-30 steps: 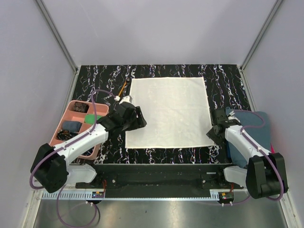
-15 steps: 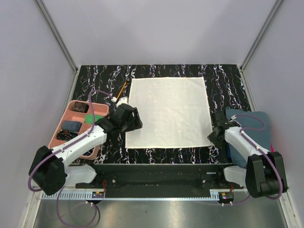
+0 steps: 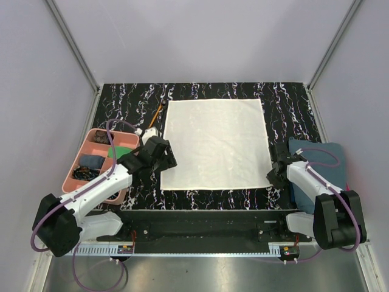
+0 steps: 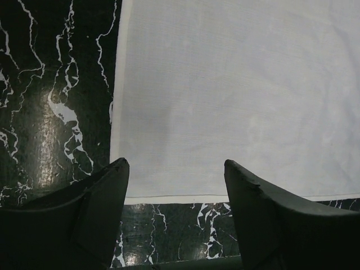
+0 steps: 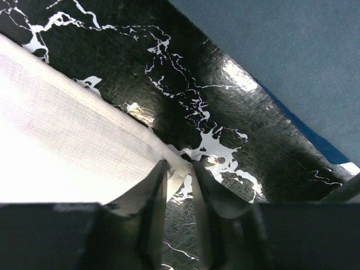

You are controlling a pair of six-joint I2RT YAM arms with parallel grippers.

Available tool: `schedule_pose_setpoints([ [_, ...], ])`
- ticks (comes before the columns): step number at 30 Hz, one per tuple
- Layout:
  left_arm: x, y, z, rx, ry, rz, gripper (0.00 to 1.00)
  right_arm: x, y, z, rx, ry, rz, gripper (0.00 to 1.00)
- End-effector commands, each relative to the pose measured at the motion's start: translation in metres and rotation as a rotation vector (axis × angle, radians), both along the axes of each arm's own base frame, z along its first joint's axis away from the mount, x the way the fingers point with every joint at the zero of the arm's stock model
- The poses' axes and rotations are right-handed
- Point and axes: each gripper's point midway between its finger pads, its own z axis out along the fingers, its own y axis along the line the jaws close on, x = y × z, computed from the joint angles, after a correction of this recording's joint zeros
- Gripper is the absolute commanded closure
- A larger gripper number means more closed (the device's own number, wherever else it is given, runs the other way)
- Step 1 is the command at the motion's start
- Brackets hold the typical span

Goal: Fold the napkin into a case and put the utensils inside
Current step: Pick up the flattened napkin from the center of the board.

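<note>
Right gripper (image 5: 179, 165): the two fingers are drawn close together with only a narrow gap, and the near right corner of the napkin (image 3: 214, 145) sits pinched in that gap. The rest of that edge lies flat on the table.

Left gripper (image 4: 174, 167): the fingers are spread wide apart and hold nothing. It sits over the near left corner of the napkin, one finger over the cloth and the other over the table (image 3: 121, 100) just left of the napkin's left edge.

Napkin: plain cream cloth, spread out in a single flat layer, with faint creases and a thin hem along the near edge. It is not folded. Its outline is close to square, so no long axis can be given; its edges run roughly parallel to the table edges.

Orange-handled stick (image 3: 159, 113): lies on the table just outside the napkin's far left corner, tilted, with its long axis running from near-left to far-right. Its far end is dark. A spoon cannot be made out against the dark table.

Pink tray (image 3: 91, 135): left of the napkin, apart from it.

Blue-grey towel (image 3: 325, 159): right of the napkin, near the pinched corner, not touching it
</note>
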Motion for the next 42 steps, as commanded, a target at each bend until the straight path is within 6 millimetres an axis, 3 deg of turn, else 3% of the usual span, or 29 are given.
schedule_pose_setpoints([
  [1, -0.010, 0.019, -0.014, 0.039, 0.045, 0.096, 0.28, 0.001, -0.005, -0.001, -0.021, -0.018, -0.028, 0.79],
  [9, -0.036, 0.036, -0.051, 0.107, 0.186, 0.159, 0.32, 0.003, -0.005, 0.004, -0.014, -0.071, -0.023, 0.87],
  [19, -0.048, 0.032, -0.063, 0.062, 0.240, 0.222, 0.42, 0.006, -0.004, 0.008, -0.009, -0.096, -0.012, 0.92],
  [30, -0.072, 0.037, -0.087, 0.160, 0.306, 0.246, 0.43, 0.006, -0.003, 0.010, 0.003, -0.129, -0.012, 0.94],
  [42, -0.062, 0.041, -0.091, 0.208, 0.274, 0.288, 0.48, 0.006, -0.002, 0.010, 0.007, -0.136, -0.011, 0.95],
])
